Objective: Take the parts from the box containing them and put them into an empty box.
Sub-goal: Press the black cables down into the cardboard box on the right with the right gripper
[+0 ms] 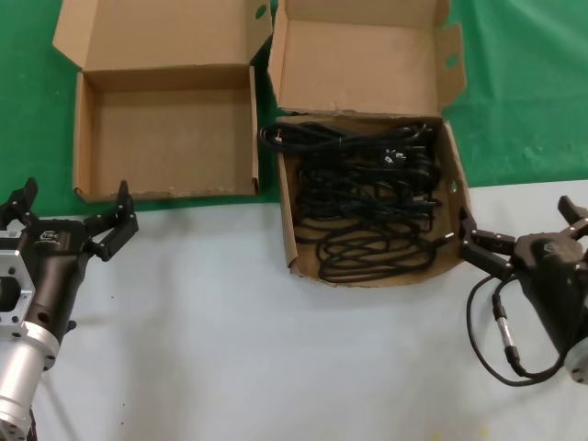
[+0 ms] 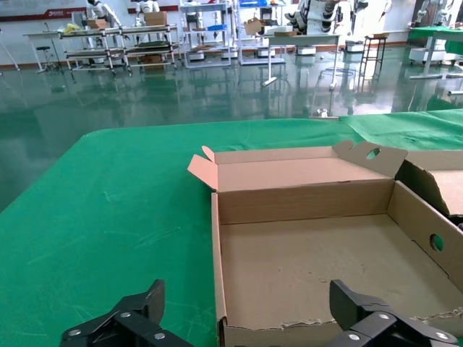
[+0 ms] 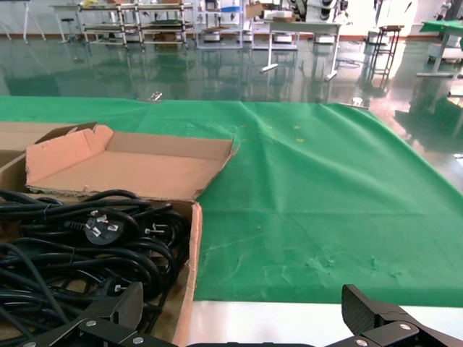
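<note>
1. Cables [image 1: 367, 197], black power leads with moulded plugs, lie tangled in loops inside the squarish cardboard box [image 1: 457, 197]; one bundle runs along the box's far wall, and a three-pin plug [image 3: 99, 228] faces up among them in the right wrist view.
2. That box stands open, its tall lid [image 1: 363, 60] raised at the far side with side flaps bearing oval slots.
3. Just beside the cable box, on the robot's left, sits the wide shallow cardboard box [image 1: 83, 138], lid [image 1: 156, 35] folded back (nothing shows on its brown floor).
4. The right gripper [image 1: 519, 234] hovers near the cable box's near right corner, its fingers spread wide and holding nothing; a thin black wire [image 1: 491, 344] loops below its wrist.
5. The left gripper [image 1: 69, 216] hangs near the shallow box's near left corner, on the far side from the cable box, fingers likewise spread apart and holding nothing.
6. The cable box straddles the edge where green cloth [image 1: 533, 92] meets the pale tabletop [image 1: 248, 349].
</note>
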Available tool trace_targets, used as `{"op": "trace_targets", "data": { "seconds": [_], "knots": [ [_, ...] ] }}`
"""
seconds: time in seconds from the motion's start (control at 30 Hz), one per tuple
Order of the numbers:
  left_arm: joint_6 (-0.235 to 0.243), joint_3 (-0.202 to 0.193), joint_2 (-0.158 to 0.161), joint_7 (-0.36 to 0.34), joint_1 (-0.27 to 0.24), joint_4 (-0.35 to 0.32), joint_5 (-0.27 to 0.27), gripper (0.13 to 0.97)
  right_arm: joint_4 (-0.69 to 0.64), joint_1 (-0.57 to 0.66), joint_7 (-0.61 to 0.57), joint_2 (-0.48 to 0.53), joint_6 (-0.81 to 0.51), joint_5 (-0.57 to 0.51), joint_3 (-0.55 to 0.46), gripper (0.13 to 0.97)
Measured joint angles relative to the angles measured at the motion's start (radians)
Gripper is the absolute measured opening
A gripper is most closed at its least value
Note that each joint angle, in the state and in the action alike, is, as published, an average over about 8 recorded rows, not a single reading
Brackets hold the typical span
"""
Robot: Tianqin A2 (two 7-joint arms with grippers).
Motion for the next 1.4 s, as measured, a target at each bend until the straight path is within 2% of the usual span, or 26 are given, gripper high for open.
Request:
{"op": "trace_targets", "data": {
  "seconds": [0.23,0.33,0.6,0.8,1.07,1.23,1.4],
  "knots": [
    [0.000,0.000,0.000,0.000,0.000,0.000,0.000,0.769,0.029,-0.002,0.004,0.049,0.000,0.005,-0.009,0.966],
    [0.000,0.000,0.000,0.000,0.000,0.000,0.000,0.697,0.050,0.007,0.003,0.093,-0.018,0.006,-0.013,0.966],
    [0.000,0.000,0.000,0.000,0.000,0.000,0.000,0.526,0.072,0.097,-0.085,0.223,-0.208,-0.009,-0.026,0.966],
    [0.000,0.000,0.000,0.000,0.000,0.000,0.000,0.372,0.023,0.233,-0.230,0.300,-0.421,-0.021,-0.080,0.966],
    [0.000,0.000,0.000,0.000,0.000,0.000,0.000,0.250,-0.095,0.499,-0.463,0.334,-0.674,-0.094,-0.217,0.966],
    [0.000,0.000,0.000,0.000,0.000,0.000,0.000,0.232,-0.169,0.646,-0.565,0.319,-0.758,-0.182,-0.309,0.966],
    [0.000,0.000,0.000,0.000,0.000,0.000,0.000,0.185,-0.223,0.751,-0.596,0.293,-0.782,-0.280,-0.379,0.966]
  ]
}}
